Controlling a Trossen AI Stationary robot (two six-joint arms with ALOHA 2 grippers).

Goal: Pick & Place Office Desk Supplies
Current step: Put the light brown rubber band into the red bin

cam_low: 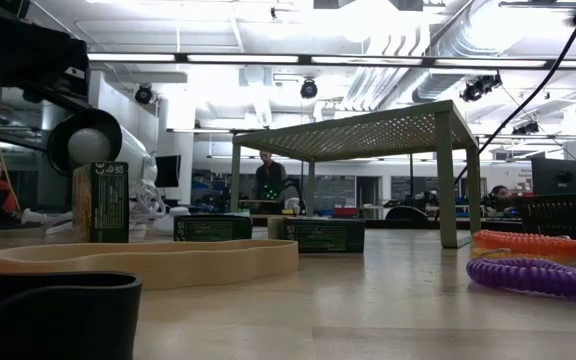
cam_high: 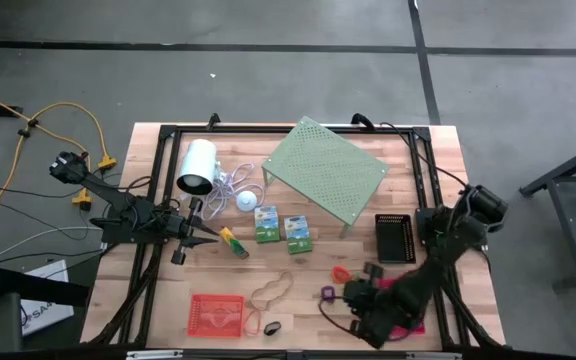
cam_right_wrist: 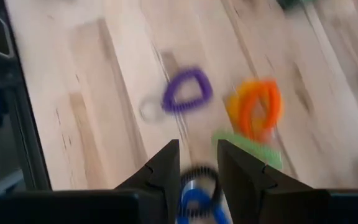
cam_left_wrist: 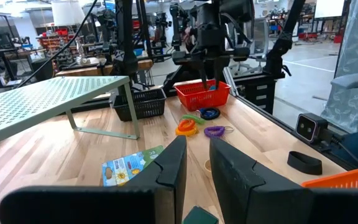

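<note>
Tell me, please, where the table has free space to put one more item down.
Bare wood lies between the red mesh basket and the yellow-green marker, and left of the black mesh basket. It is crowded around the coiled loops by the right claw.

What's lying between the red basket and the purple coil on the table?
In the high view, a tan rubber-band loop and a small dark band lie between the red basket and the purple coil; otherwise bare wood.
</note>
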